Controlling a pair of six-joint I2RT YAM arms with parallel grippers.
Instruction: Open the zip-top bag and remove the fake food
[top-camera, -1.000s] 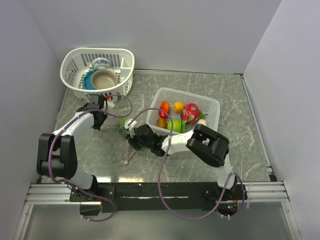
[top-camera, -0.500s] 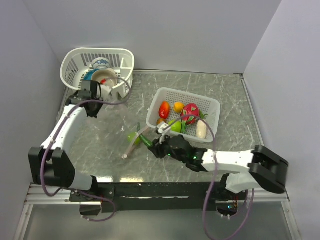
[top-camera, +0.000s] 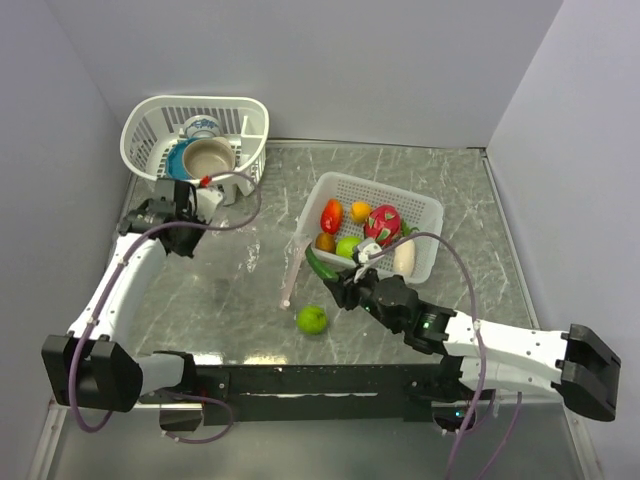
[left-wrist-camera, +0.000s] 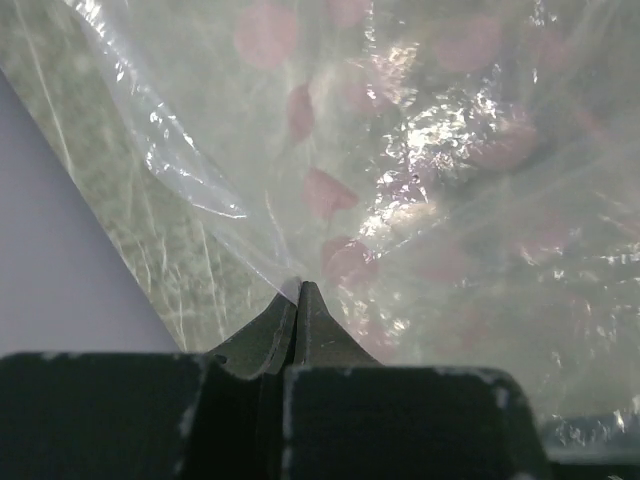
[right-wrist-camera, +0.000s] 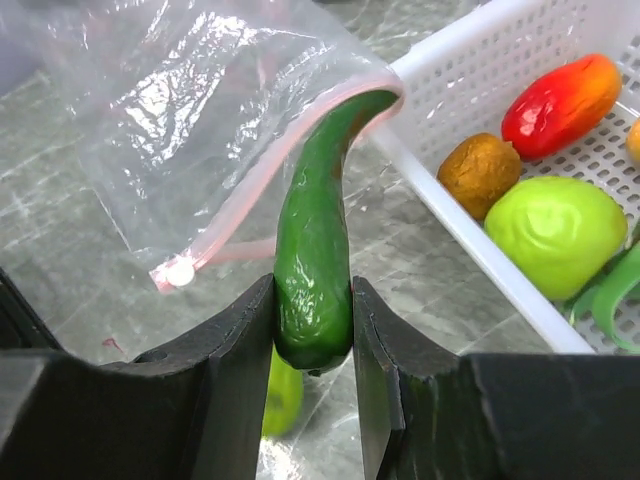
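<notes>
Green fruit (top-camera: 312, 319) now outside zip-top bag (top-camera: 290, 278)

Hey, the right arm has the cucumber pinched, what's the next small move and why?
Probably draw the cucumber back out of the zip-top bag. The right fingers clamp its lower end, but its tip sits inside the pink zipper mouth, while the left fingers pinch the plastic.

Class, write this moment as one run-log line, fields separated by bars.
left gripper: shut on zip-top bag | right gripper: shut on cucumber, tip at bag mouth | green round fruit: loose on table
</notes>
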